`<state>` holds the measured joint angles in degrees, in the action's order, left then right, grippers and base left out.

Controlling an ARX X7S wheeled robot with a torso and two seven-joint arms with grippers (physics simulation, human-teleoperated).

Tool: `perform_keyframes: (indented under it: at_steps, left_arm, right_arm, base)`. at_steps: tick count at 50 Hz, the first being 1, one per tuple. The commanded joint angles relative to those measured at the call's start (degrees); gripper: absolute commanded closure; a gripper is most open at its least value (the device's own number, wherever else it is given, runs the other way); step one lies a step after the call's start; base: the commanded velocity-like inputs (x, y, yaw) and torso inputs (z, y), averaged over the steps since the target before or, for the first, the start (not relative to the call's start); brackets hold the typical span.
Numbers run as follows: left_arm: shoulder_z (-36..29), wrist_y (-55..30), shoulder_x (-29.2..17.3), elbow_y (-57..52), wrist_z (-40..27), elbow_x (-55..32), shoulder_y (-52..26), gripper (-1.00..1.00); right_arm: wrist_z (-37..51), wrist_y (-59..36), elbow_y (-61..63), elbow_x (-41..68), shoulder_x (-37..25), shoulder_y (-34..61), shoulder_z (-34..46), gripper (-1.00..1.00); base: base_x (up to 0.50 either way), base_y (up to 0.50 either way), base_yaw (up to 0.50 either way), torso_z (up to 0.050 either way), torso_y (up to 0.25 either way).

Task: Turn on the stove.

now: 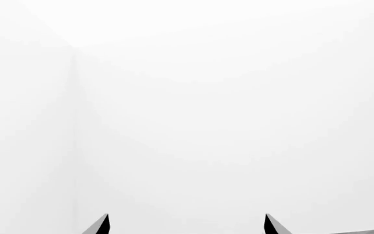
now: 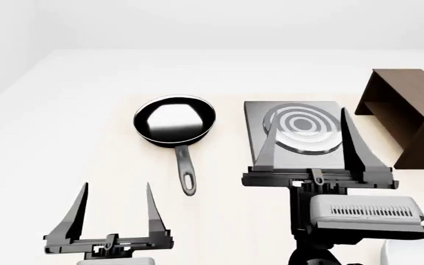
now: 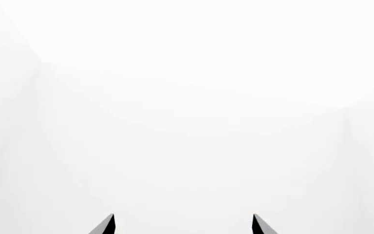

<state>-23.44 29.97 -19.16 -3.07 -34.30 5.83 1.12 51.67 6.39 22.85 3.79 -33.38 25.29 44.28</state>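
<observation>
Fingertips of the left hand stand spread against blank white in the left wrist view. The head view shows the stove, a grey slab lying flat on the tabletop, its long axis running away from the robot, burner rings at the far end. The right hand, spread wide, hangs over it. A frying pan sits to its left, a wooden box to its right; the left hand is spread over bare tabletop. The right wrist view shows spread fingertips against white.
</observation>
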Motion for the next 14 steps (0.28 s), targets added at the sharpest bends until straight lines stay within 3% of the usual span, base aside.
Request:
perform_keyframes:
  at_steps: [1, 14]
  left_arm:
    - [-0.1, 0.4, -0.1, 0.5, -0.2, -0.2, -0.2, -1.0]
    - [-0.3, 0.3, -0.3, 0.2, -0.4, -0.2, 0.0, -1.0]
  right_arm:
    - [0.5, -2.8, 3.8, -1.0, -0.6, 0.0, -0.1, -1.0]
    - [0.8, -4.8, 7.4, -2.3, -1.0, -0.6, 0.0, -1.0]
  base:
    - [0.0, 0.0, 0.0, 0.0, 0.0]
    - [0.0, 0.0, 0.0, 0.0, 0.0]
